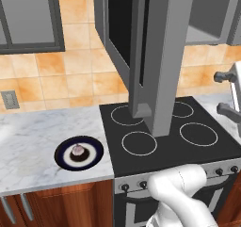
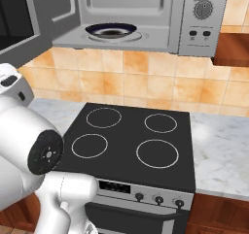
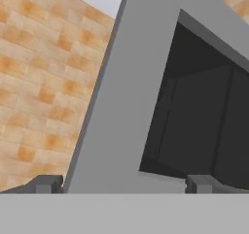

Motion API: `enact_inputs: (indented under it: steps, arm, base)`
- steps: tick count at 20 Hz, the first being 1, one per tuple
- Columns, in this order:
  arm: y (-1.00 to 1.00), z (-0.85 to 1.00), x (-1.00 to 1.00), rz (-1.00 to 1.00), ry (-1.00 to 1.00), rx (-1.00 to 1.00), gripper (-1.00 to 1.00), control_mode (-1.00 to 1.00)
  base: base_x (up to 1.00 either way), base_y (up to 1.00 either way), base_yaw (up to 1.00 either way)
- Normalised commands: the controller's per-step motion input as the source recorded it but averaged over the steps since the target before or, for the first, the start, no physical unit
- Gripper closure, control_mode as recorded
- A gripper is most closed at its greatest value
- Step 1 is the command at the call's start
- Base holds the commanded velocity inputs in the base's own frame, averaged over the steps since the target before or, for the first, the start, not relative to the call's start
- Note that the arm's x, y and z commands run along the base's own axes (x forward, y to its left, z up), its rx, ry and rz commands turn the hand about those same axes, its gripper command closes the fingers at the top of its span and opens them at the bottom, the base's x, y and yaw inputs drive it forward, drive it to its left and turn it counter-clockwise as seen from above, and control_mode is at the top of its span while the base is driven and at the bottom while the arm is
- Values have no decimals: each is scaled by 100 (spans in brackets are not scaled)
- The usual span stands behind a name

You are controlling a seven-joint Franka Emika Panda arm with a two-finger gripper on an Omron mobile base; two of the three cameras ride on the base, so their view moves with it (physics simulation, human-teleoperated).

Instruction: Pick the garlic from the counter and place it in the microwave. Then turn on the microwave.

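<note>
Garlic (image 1: pixel 77 150) sits on a round dark-blue plate (image 1: pixel 92 147) with a white ring, on the marble counter (image 1: pixel 33 146) to the left of the black four-ring stovetop (image 1: pixel 164 141); the left base view shows this. That view also shows the microwave door (image 1: pixel 162 56) swung wide open, hanging out over the stovetop edge-on to the camera, with its dark glass facing left. A grey wall outlet (image 1: pixel 9 99) is set in the orange tile above the counter, and a glass-fronted wall cabinet (image 1: pixel 28 19) hangs at upper left.

From the right base view, the microwave (image 2: pixel 146 19) is seen from the front with its cavity exposed: a dark-blue dish (image 2: pixel 113 31) rests on the turntable inside. Its control panel (image 2: pixel 202 19) on the right carries a round dial (image 2: pixel 203 8) and two small buttons beneath. The stovetop lies below, with oven knobs along its front edge and marble counter continuing to its right. The robot's white arm fills the lower left.

In the hand view, the gripper (image 3: pixel 124 183) points at the grey frame and dark glass of the microwave door, with orange tiled wall to the left. Its two fingertips (image 3: pixel 46 183) stand far apart at the bottom, spread wide with nothing between them.
</note>
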Motion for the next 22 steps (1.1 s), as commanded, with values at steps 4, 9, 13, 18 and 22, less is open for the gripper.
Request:
enact_inputs:
  steps: [4, 9, 13, 18, 22]
  arm:
    - [-24, 0, 41, -18, 19, 0, -100, -100]
    - [-28, 0, 35, -22, 18, 0, -100, -100]
    - [-24, 0, 36, -21, 21, -1, -100, -100]
    - [-14, 0, 34, -22, 25, -4, -100, -100]
    - [-11, -3, 35, -23, 24, -7, -100, -100]
  base:
    - [0, 0, 0]
    - [0, 0, 0]
    - [0, 0, 0]
    - [0, 0, 0]
    - [0, 0, 0]
